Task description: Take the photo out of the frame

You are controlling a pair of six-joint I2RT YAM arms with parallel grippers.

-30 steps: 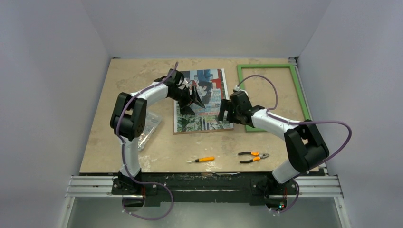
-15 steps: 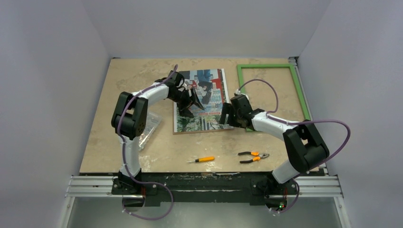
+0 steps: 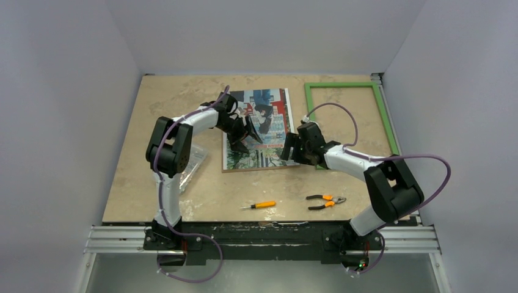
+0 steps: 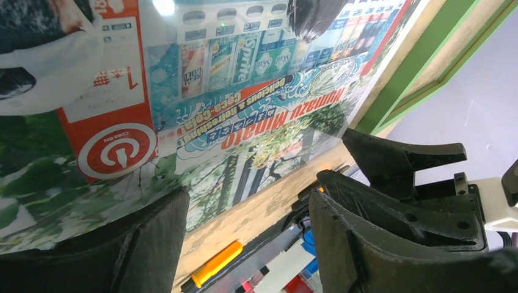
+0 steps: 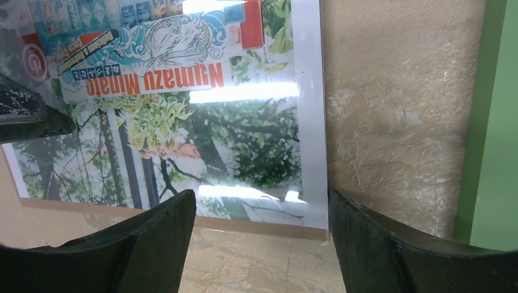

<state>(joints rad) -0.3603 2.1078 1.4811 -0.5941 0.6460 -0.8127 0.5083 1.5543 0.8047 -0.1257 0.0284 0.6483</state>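
Glossy photo flat, right end effector above edge

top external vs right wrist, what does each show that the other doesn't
Only top external: the screwdriver, the pliers, a clear plastic item, both arms and the whole frame. Only right wrist: readable "Numazu Minato" lettering and the thin brown lower edge of the photo, seen past its own fingers. Both: the photo lying flat on the table, outside the frame, a strip of table between them.
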